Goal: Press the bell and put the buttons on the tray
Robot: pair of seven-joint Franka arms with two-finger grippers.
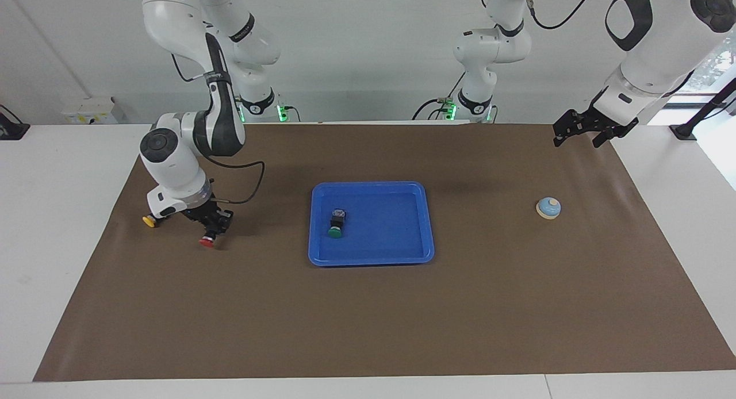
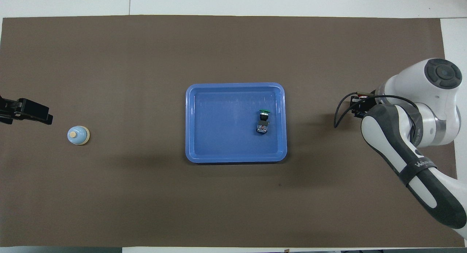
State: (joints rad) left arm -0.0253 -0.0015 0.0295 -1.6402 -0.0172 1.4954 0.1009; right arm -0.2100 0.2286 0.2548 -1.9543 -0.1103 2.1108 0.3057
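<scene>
We see the right gripper (image 1: 211,229) clamping the red button (image 1: 206,241) over open mat (image 1: 368,318); the left gripper (image 1: 583,130) waits, spread wide, near the mat's edge.
</scene>
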